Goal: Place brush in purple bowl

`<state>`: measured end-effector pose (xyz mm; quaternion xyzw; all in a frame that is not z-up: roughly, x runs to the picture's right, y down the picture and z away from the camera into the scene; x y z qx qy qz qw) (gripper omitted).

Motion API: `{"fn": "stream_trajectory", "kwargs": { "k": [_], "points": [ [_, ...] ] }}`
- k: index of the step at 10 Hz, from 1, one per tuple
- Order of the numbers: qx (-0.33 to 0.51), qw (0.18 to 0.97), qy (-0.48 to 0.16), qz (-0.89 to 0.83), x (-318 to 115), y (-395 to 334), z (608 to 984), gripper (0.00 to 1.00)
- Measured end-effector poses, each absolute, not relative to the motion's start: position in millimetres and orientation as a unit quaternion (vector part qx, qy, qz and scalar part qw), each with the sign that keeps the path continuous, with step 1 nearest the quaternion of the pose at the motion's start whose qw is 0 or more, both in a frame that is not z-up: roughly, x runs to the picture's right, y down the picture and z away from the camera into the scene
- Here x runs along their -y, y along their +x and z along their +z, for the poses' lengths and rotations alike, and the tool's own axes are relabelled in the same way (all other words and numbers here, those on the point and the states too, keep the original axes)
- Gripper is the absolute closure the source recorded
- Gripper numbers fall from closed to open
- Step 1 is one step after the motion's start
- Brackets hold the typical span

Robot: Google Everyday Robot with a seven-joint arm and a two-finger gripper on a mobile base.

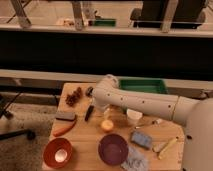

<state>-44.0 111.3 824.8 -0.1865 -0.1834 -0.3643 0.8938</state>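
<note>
1 arm stretched low across table, wrist bent down; claw released, near brush.

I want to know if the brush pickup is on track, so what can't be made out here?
Camera view, gripper, open at the arm's end beside the brush: the wrist covers where they meet, so contact cannot be told.
Camera view, brush head: too small and dark to separate from the handle.
Camera view, crumpled item beside the purple bowl: blurred, cut by the bottom edge.
</note>
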Motion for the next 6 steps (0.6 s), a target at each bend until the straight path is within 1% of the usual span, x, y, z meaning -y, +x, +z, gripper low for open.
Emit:
{"fn": "stream_trajectory", "kwargs": {
  "k": [3, 6],
  "points": [
    [0.185, 0.893, -0.184, -0.366, -100.4, -50.7, 839.7, 0.20],
    [0.184, 0.887, -0.190, -0.378, -101.5, -59.5, 856.0, 0.20]
  ]
}}
